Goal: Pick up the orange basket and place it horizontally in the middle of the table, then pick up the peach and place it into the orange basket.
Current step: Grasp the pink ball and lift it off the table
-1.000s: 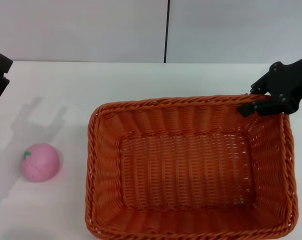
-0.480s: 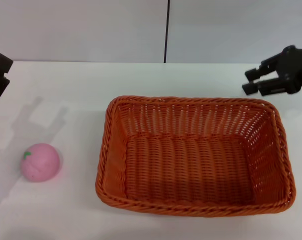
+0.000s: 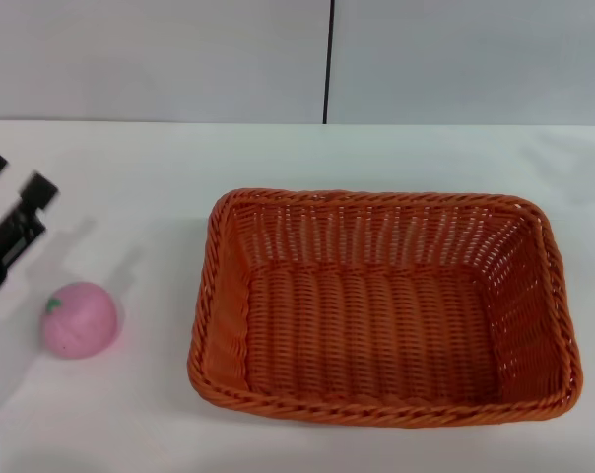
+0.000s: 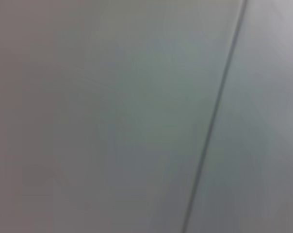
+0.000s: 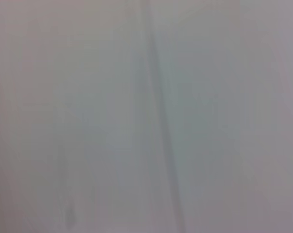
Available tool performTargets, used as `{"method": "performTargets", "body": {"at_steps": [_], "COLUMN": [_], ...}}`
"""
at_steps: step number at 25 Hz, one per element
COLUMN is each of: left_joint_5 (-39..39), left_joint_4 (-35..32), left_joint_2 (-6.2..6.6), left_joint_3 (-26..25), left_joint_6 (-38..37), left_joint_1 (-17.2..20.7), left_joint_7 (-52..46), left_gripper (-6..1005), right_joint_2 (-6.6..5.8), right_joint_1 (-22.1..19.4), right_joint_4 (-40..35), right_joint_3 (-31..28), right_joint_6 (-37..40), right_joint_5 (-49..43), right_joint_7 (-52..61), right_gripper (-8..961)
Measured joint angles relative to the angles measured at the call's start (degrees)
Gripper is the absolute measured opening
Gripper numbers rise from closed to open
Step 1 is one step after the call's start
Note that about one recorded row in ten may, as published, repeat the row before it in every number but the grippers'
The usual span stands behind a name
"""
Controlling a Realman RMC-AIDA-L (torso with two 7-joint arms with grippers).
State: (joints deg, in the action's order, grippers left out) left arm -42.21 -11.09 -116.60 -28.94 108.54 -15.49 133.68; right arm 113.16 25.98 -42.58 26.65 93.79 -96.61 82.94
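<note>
The orange basket (image 3: 384, 305) rests lengthwise and empty on the white counter (image 3: 130, 177), right of centre. The peach (image 3: 78, 319) lies on the counter well left of it. The left claw (image 3: 12, 225), fingers spread and released, hovers high up, off to the side of the peach
</note>
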Motion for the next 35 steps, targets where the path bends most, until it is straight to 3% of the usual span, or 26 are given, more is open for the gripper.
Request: {"method": "performTargets", "body": {"at_steps": [1,6,11,23,35], "left_joint_5": [0.01,0.04,0.03,0.02,0.01], "left_joint_4": [-1.85,-5.28,-6.66,-4.49,-4.61], "left_joint_2": [0.0,-0.38,-0.41,-1.35,-1.27], "left_joint_3": [2.32,5.62,8.02,12.42,13.44], "left_joint_6": [0.02,-0.33,-2.22,-13.25,-16.24], "left_joint_1": [0.2,1.44,2.89,3.57,3.63], "left_joint_7": [-0.13,-0.32,-0.35,0.75,0.83], "left_gripper": [841,840,840,841,841], "right_joint_2": [1.61,3.45,2.72,3.43,3.01], "right_joint_1": [-3.28,-7.86,-8.31,-8.48,-9.11], "right_joint_4": [0.58,4.91,10.65,11.55,13.47], "right_joint_3": [-1.23,-5.58,-8.55,-8.73,-8.82], "right_joint_6": [-0.59,-0.82,-0.23,0.97,1.38], "right_joint_5": [4.78,10.69,11.29,12.24,13.61], "right_joint_7": [-2.85,-7.07,-7.94,-7.61,-7.46], "right_gripper": [392,391,391,391,391]}}
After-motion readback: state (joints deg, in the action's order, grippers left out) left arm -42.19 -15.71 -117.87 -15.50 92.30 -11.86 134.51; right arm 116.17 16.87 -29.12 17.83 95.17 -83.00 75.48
